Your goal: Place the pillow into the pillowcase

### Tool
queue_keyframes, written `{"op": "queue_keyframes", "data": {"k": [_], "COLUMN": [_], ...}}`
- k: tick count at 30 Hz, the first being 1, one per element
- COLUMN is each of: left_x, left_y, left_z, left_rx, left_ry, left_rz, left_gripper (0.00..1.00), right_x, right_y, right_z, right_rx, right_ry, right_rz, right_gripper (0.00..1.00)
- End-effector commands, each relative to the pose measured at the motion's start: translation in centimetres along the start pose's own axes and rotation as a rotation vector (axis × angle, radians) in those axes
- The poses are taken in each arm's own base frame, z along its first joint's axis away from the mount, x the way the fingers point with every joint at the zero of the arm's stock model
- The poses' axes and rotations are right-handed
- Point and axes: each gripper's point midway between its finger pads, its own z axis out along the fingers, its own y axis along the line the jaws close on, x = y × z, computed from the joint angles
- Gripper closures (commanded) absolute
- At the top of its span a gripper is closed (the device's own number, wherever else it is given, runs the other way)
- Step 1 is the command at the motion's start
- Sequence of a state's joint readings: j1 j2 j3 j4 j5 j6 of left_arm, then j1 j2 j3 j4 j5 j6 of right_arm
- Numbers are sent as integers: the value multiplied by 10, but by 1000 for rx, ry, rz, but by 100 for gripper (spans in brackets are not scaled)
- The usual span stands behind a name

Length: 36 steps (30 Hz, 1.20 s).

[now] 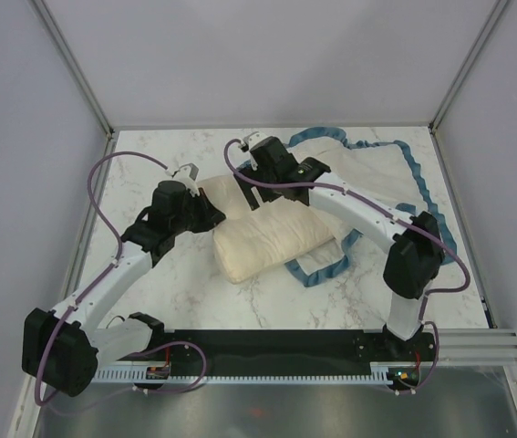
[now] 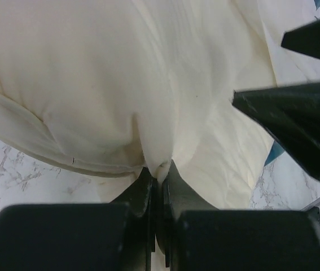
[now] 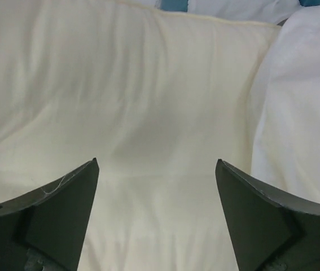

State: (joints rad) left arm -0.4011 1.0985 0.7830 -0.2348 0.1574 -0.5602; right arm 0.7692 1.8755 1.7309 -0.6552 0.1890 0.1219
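Note:
The cream pillow (image 1: pixel 272 239) lies in the middle of the table, its right end resting on the pillowcase (image 1: pixel 381 173). The pillowcase lies flat at the back right, white side up with a blue ruffled edge. My left gripper (image 1: pixel 219 213) is shut on a pinch of the pillow's left end; in the left wrist view the jaws (image 2: pixel 160 172) clamp a fold of the pillow (image 2: pixel 92 84). My right gripper (image 1: pixel 256 193) is open just above the pillow's far edge; in the right wrist view its fingers (image 3: pixel 157 169) stand wide apart over the pillow (image 3: pixel 148 96).
The marble table (image 1: pixel 167 292) has grey walls at the back and both sides. A black rail (image 1: pixel 276 347) with the arm bases runs along the near edge. The right arm's fingers show at the right of the left wrist view (image 2: pixel 301 124).

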Motion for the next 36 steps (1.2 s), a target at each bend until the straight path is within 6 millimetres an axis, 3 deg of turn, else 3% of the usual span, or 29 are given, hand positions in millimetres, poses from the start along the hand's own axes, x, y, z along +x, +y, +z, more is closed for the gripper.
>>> {"op": "queue_keyframes", "data": {"k": [1,6,11,20,29,32,33,35,36], "left_x": [-41,-36,-32,-40,-37,-39,-40,-46,-52], "left_y": [-28,-24,-26,-37,-50,-56,-57,-58,-59], "left_z": [-19,-20,-20,-37,-42,-46,-48,-54,-59], "left_rx": [57,33,34,49,93,116,121,114,108], "left_ry": [-125,-100,-72,-76,-45,-48,-52,-74,-92], "left_rz": [-18,-45,-75,-122,-148,-144,-138,-122,-102], "left_gripper": [98,98,98,98,98,98,98,95,85], "right_x": [-26,-4,12,38,53,55,55,50,43], "right_y": [30,77,122,163,168,151,147,140,138], "right_z": [-58,-102,-130,-95,-61,-54,-54,-62,-72], "right_rx": [-136,-321,-412,-287,-71,38,59,72,60], "right_ry": [-160,-211,-256,-231,-232,-241,-246,-276,-303], "right_rz": [-4,2,-29,-118,-179,-172,-157,-135,-107], "right_gripper": [5,2,2,2,2,60,100,100,100]}}
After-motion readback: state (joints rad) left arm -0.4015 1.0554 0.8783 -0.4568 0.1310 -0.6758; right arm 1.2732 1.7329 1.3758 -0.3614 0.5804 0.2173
